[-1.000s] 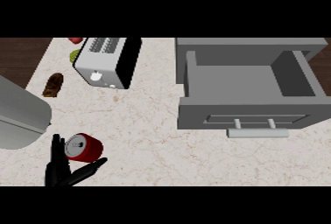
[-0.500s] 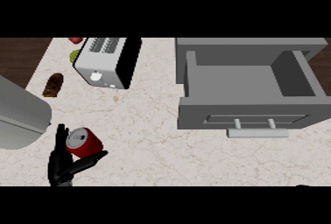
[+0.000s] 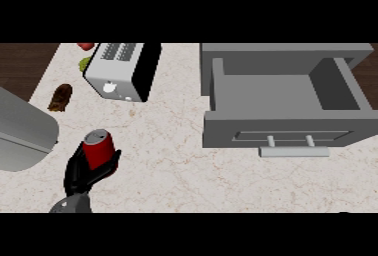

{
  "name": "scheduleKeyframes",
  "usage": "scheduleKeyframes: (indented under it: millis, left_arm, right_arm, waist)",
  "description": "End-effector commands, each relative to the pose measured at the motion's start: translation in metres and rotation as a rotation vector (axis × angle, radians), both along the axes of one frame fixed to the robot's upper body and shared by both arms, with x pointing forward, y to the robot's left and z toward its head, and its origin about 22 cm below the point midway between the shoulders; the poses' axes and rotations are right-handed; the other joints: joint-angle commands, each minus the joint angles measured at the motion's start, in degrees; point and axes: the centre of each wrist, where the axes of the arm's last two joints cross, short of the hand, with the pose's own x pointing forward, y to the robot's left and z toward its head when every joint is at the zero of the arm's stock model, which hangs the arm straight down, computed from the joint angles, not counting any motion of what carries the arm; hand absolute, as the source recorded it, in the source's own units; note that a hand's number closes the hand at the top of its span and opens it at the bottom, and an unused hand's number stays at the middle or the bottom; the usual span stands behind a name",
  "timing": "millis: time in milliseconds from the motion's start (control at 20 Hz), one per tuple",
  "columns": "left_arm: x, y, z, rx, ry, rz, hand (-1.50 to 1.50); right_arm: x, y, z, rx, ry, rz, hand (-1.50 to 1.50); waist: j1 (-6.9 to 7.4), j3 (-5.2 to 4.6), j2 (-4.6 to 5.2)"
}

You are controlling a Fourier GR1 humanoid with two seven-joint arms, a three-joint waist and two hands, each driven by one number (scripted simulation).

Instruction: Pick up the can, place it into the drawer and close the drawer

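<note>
Can (image 3: 98, 148) is in my left hand (image 3: 83, 172) at the near left of the counter (image 3: 177, 165), fingers curled round it. So pickup's basically done. Drawer (image 3: 284, 107), far right, sits open with nothing visible inside; dropping it in and closing are left.

The left hand (image 3: 85, 172) curls round the red can (image 3: 98, 148) at near left; the grey drawer (image 3: 284, 122) stands open at far right.

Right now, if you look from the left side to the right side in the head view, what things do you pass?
Big grey thing at the edge → brown thing → can in the left hand → toaster → open drawer.
</note>
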Motion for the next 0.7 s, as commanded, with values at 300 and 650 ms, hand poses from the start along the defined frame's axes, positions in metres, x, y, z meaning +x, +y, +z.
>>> scheduleKeyframes:
  millis: [300,650]
  left_arm:
    - [0.009,0.010,0.010,-0.044,-0.094,-0.059,1.50]
    - [0.103,-0.065,0.056,-0.041,-0.112,-0.255,1.50]
  right_arm:
    - [-0.005,0.009,0.008,-0.016,-0.027,-0.020,-1.50]
    - [0.005,0.012,-0.002,-0.027,-0.033,-0.005,-1.50]
  waist:
    - [0.10,-0.07,0.00]
    - [-1.01,-0.13,0.32]
